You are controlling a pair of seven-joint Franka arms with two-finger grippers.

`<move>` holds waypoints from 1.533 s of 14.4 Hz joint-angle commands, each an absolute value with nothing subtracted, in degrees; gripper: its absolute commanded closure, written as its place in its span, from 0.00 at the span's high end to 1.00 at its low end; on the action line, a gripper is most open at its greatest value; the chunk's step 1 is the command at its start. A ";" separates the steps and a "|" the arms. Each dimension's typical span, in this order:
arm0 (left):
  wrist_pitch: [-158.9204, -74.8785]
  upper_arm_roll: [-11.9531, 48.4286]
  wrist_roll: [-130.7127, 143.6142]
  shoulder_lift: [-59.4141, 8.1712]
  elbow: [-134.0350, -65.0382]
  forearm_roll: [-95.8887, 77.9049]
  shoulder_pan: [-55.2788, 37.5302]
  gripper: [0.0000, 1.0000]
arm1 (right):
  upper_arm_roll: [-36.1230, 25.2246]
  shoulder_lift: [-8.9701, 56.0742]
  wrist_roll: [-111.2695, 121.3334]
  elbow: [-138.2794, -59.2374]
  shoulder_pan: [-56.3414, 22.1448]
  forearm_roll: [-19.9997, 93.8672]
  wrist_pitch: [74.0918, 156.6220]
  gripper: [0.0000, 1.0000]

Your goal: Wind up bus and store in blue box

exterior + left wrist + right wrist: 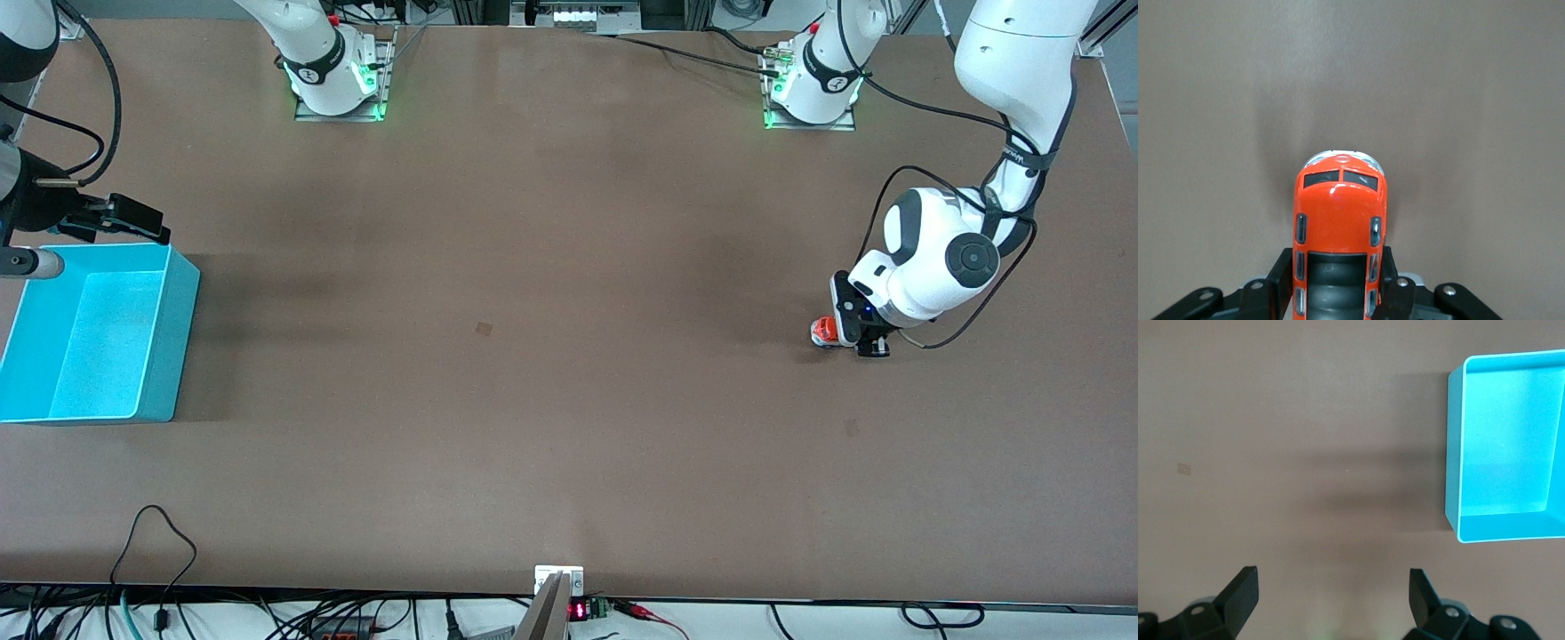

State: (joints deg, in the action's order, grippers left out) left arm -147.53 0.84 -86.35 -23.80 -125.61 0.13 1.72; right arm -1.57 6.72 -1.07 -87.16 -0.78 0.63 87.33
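Note:
The small orange-red bus (826,331) is at the left arm's end of the table, down at the tabletop. My left gripper (855,336) is shut on it. In the left wrist view the black fingers (1281,277) press both sides of the bus (1340,213), and its white-grey front points away from the hand. The turquoise blue box (169,347) stands open and empty at the right arm's end. My right gripper (124,218) hangs high by the box's edge nearest the robot bases. It is open and empty (1333,593), and the box (1455,480) shows off to one side.
The brown table stretches wide between the bus and the box. Cables and a small display (578,611) run along the table edge nearest the front camera. The two arm bases (338,80) stand on the table's robot edge.

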 commanded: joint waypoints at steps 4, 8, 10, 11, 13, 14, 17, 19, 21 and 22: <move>-147.39 0.70 -95.61 -25.66 -124.63 0.97 9.65 0.21 | -1.58 6.42 -1.67 -87.28 -0.88 1.41 87.54 1.00; -147.39 0.79 -101.41 -28.82 -121.39 0.97 17.03 0.21 | -1.67 6.76 -1.06 -87.28 -0.53 1.67 87.54 1.00; -147.39 0.70 -104.57 -30.58 -119.19 0.97 18.71 0.21 | -1.67 7.29 -0.97 -87.28 -0.53 1.67 87.54 1.00; -147.39 0.70 -106.76 -31.37 -118.05 0.97 19.85 0.21 | -1.67 7.38 -0.97 -87.28 -0.53 1.67 87.54 1.00; -147.39 0.70 -110.55 -32.43 -116.72 0.97 21.53 0.21 | -1.67 7.38 -0.97 -87.28 -0.61 1.67 87.45 1.00; -147.39 0.79 -112.05 -33.04 -116.20 0.97 22.66 0.21 | -1.67 7.47 -1.05 -87.36 -0.62 1.67 87.54 1.00; -147.39 0.70 -113.73 -33.75 -115.14 0.97 24.08 0.21 | -1.67 8.00 -1.05 -87.36 -0.62 1.67 87.36 1.00; -147.39 0.70 -113.99 -33.75 -114.61 0.88 24.61 0.21 | -1.67 8.87 -0.79 -87.36 -0.62 1.58 87.36 1.00; -147.39 0.62 -113.91 -33.75 -114.52 0.88 24.70 0.28 | -1.67 9.31 -0.79 -87.36 -0.62 1.67 87.28 1.00; -147.39 0.62 -113.91 -33.66 -114.35 0.88 24.70 0.46 | -1.67 9.49 -0.79 -87.36 -0.62 1.67 87.28 1.00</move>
